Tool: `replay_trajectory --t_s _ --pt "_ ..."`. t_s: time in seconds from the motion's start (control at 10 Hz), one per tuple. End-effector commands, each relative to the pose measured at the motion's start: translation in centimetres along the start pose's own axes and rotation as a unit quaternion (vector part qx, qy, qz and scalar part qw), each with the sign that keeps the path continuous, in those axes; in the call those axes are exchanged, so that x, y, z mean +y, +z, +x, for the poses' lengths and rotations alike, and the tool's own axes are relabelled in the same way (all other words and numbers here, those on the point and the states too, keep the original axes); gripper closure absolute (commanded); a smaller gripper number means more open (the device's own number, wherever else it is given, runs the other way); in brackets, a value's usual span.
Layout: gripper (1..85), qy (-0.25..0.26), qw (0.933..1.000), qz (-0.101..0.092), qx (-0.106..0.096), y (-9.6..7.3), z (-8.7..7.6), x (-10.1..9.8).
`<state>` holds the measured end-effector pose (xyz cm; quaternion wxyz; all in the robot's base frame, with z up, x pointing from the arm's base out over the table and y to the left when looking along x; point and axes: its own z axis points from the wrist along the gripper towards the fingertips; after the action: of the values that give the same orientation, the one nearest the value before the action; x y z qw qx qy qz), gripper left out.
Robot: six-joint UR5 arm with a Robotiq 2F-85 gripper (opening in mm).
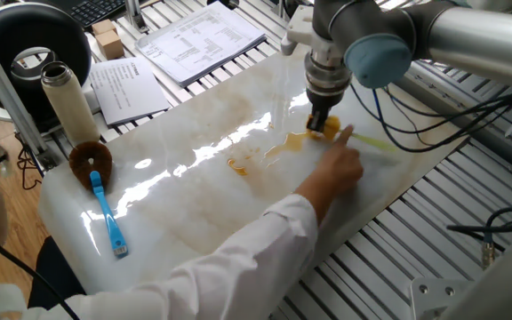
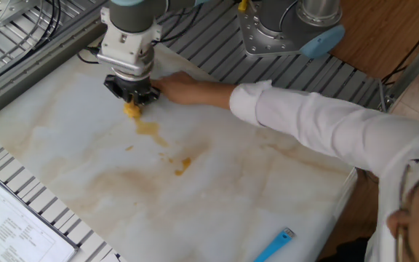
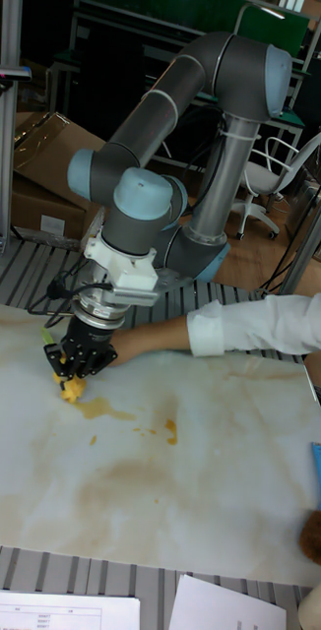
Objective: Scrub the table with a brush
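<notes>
My gripper (image 1: 320, 125) points straight down and is shut on the yellow sponge head of the brush (image 1: 328, 131), pressing it onto the white marble-look table (image 1: 194, 222). The brush's yellow-green handle (image 1: 379, 144) trails to the right, partly hidden by a person's hand (image 1: 340, 165). Orange-brown stains (image 1: 241, 165) lie just left of the brush. In the other fixed view the gripper (image 2: 131, 99) holds the brush (image 2: 131, 110) above a stain (image 2: 148, 129). The tall view shows the gripper (image 3: 78, 370) on the brush (image 3: 71, 390) at the table's (image 3: 180, 502) left.
A white-sleeved arm (image 2: 304, 120) reaches across the table to right beside the gripper. A blue-handled brush (image 1: 107, 216) with a brown head lies at the left end, with a beige bottle (image 1: 66, 100) and papers (image 1: 198, 37) beyond. Slatted metal frame (image 1: 389, 240) surrounds the slab.
</notes>
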<state>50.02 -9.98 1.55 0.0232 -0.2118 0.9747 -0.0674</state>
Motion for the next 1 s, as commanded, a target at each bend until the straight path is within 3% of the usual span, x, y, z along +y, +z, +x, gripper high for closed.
replay_trajectory --t_s 0.0,0.2,0.3,0.4,0.6,0.8,0.9 --pt "84.0 0.051 0.9975 -0.042 -0.025 0.5 -2.4 5.8" --pt "84.0 0.082 0.9935 -0.068 -0.039 0.5 -3.3 8.8" --pt "84.0 0.082 0.9937 -0.066 -0.036 0.0 -3.1 8.5" --pt "84.0 0.072 0.9946 -0.069 -0.030 -0.2 -2.7 7.4" --pt "84.0 0.022 0.9961 -0.082 -0.023 0.6 -1.7 2.6" --pt "84.0 0.001 0.9995 -0.032 -0.004 1.8 0.1 -0.9" --pt "84.0 -0.012 0.9997 -0.020 0.001 1.8 0.4 -1.6"
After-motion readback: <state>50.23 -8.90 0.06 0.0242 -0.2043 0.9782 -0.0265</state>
